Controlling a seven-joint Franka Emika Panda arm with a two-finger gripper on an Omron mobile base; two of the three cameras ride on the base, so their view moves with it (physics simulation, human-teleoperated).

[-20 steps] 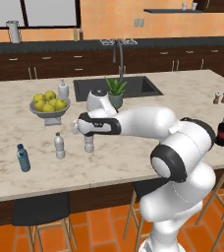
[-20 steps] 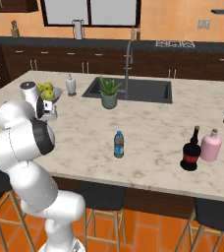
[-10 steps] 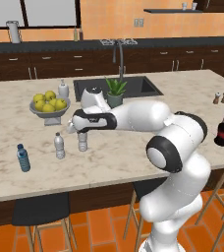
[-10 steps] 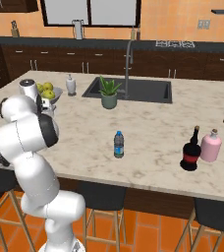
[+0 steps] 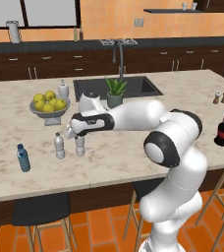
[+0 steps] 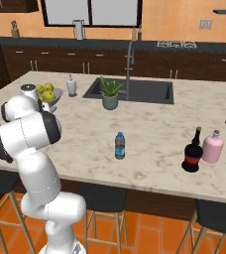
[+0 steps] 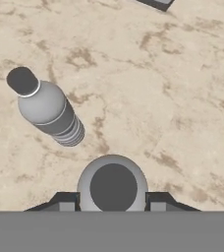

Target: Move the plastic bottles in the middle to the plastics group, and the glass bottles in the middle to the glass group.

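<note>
Pale speckled stone is seen all along the kitchen surface [image 5: 133, 152], with dark cupboards and an orange wall behind it.

The hand [image 5: 77, 132] is clenched on the top of a clear ribbed water bottle with a dark grey cap [image 5: 79, 146]. The bottle is held upright, with its base at or just above the stone. It is held here because this looks like the plastics corner. A second clear water bottle with a dark grey cap [image 5: 59, 146] stands just beside it at 9 o'clock. A light blue bottle with a blue cap [image 5: 22, 157] stands farther out at 8 o'clock. In the hand view the held cap is seen between the finger tips, and the second bottle is at 10 o'clock, close but apart.

One plastic thing is left in the middle: a dark bottle with a blue label and blue cap [image 6: 120, 145]. The near-black bottle with a red band [image 6: 191, 151] stands at the far right, just beside the pale pink bottle [image 6: 213, 147], so the glass part seems done.

A grey bowl of yellow lemons [image 5: 48, 104] is at 11 o'clock from the hand, and a white soap bottle [image 5: 63, 89] is behind it. A green plant in a grey pot [image 5: 115, 92] is at 1 o'clock. The near bottle is the one that could be knocked when the hand is lifted away.
</note>
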